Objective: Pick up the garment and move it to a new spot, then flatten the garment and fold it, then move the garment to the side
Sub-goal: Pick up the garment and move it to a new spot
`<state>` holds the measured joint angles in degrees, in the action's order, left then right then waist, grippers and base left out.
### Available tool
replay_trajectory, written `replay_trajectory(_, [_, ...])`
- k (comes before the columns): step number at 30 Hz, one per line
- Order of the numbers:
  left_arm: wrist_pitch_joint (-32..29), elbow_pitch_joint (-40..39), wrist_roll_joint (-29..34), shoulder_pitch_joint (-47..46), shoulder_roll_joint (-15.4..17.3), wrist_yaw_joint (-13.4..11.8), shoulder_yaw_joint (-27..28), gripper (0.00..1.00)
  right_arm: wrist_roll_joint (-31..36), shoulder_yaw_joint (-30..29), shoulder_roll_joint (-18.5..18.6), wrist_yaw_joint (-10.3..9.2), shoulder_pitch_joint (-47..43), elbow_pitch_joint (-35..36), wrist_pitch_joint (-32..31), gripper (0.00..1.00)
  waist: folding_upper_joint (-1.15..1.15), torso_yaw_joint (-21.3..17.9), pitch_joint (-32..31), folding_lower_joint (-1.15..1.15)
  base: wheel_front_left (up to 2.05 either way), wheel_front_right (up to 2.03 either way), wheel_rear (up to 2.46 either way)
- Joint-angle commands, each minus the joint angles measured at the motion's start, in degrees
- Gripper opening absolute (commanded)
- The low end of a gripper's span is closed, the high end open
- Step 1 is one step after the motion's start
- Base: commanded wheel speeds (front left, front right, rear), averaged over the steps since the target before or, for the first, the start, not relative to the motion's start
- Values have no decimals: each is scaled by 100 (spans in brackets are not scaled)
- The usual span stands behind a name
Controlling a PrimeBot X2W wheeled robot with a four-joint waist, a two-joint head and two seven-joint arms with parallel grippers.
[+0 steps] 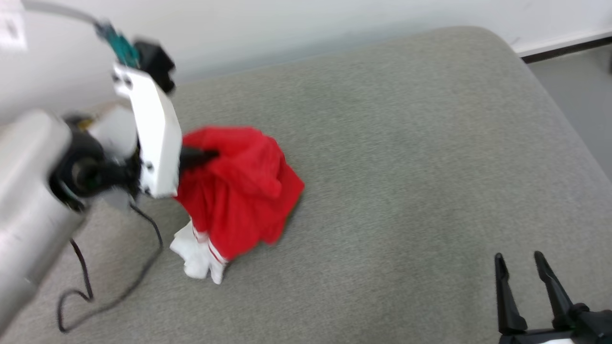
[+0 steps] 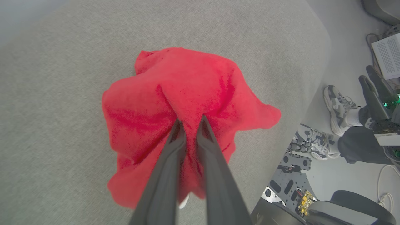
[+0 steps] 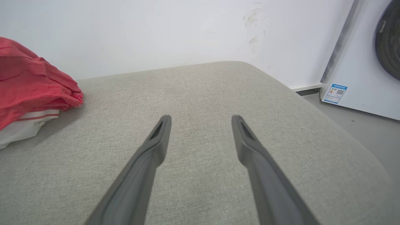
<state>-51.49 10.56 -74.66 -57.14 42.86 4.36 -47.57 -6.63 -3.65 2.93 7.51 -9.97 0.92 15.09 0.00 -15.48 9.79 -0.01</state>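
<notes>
The garment (image 1: 241, 191) is a red bunch of cloth with a white, red-striped sleeve hanging at its lower edge, over the grey padded surface (image 1: 406, 167) left of centre. My left gripper (image 1: 213, 155) is shut on a fold at the top of the garment (image 2: 187, 100); in the left wrist view its fingers (image 2: 178, 137) pinch red cloth between them (image 2: 190, 122). The cloth drapes down from that pinch. My right gripper (image 1: 519, 258) stands open at the lower right, empty, low over the surface (image 3: 200, 117). The garment (image 3: 28, 84) sits at the left edge of the right wrist view.
A black cable (image 1: 95, 286) trails across the surface below my left arm. A white wall (image 1: 334, 19) runs behind. Beyond the right edge is floor, a person's feet in grey sneakers (image 2: 337, 106), and a white appliance (image 3: 365, 62).
</notes>
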Motion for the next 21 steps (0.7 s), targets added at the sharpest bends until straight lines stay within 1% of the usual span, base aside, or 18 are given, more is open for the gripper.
replay_trajectory(1, [212,157,-105,295,-82,6,3,0,32,57,-7,-4,7,84,12,100,0,-213,-101,1,0,0,0])
replay_trajectory(7, [939,795,-415,1217,-398,129,32,0,80,217,-6,-5,44,434,12,100,0,-581,-166,1,0,0,0])
replay_trajectory(8, [1007,847,-469,1320,-443,176,32,13,88,243,-5,-5,31,475,11,100,0,-618,-169,1,0,0,0])
replay_trajectory(9, [1035,891,-479,1404,-441,207,8,60,94,266,-4,-5,21,522,11,100,0,-650,-177,1,0,0,0])
replay_trajectory(10, [1142,922,-468,1427,-435,223,31,100,94,273,-5,-5,1,557,12,100,0,-664,-183,1,0,0,0])
replay_trajectory(13, [1324,970,-599,1454,-593,267,120,100,115,270,-5,-5,-67,609,12,100,0,-627,-232,1,0,0,0])
replay_trajectory(15, [1338,990,-647,1363,-609,269,181,100,201,270,-5,-5,-87,607,11,100,0,-558,-281,1,0,0,0])
replay_trajectory(19, [1505,699,-723,1156,-663,261,385,100,184,211,48,-5,-86,667,12,100,0,-339,-363,1,0,0,0])
replay_trajectory(21, [1740,446,-754,1093,-671,278,559,100,170,190,84,-5,-81,720,12,100,0,-185,-404,1,0,0,0])
